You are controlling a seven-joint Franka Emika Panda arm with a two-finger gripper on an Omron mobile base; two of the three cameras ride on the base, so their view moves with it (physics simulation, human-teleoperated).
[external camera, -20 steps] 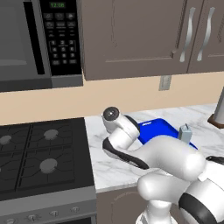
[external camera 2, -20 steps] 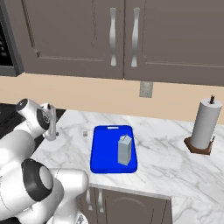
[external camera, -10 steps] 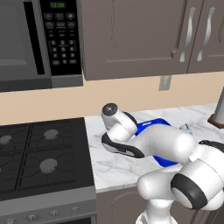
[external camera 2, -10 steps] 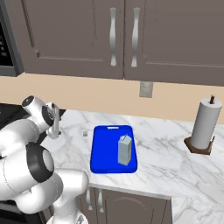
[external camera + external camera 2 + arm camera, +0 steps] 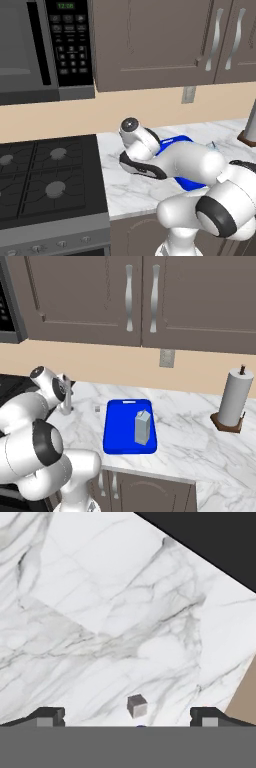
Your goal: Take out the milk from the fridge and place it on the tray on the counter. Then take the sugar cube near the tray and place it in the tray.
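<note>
The milk (image 5: 142, 427) stands upright inside the blue tray (image 5: 120, 441) on the marble counter (image 5: 190, 456). The sugar cube (image 5: 97, 409) lies on the counter just left of the tray's far corner. My gripper (image 5: 68, 408) points down at the counter a little left of the cube. In the hand view the sugar cube (image 5: 137, 705) sits low on the counter (image 5: 100, 587), between my open fingertips (image 5: 47, 716) and apart from both; the gripper (image 5: 127, 718) holds nothing. The fridge is out of view.
A black gas stovetop (image 5: 45, 185) borders the counter on the left, with a microwave (image 5: 45, 45) above it. A paper towel roll (image 5: 234, 398) stands at the right back. Cabinets hang over the counter, and the wall is close behind.
The hand has shifted slightly toward the tray and the sugar cube. The jaws stay wide open, and the milk and tray have not moved.
</note>
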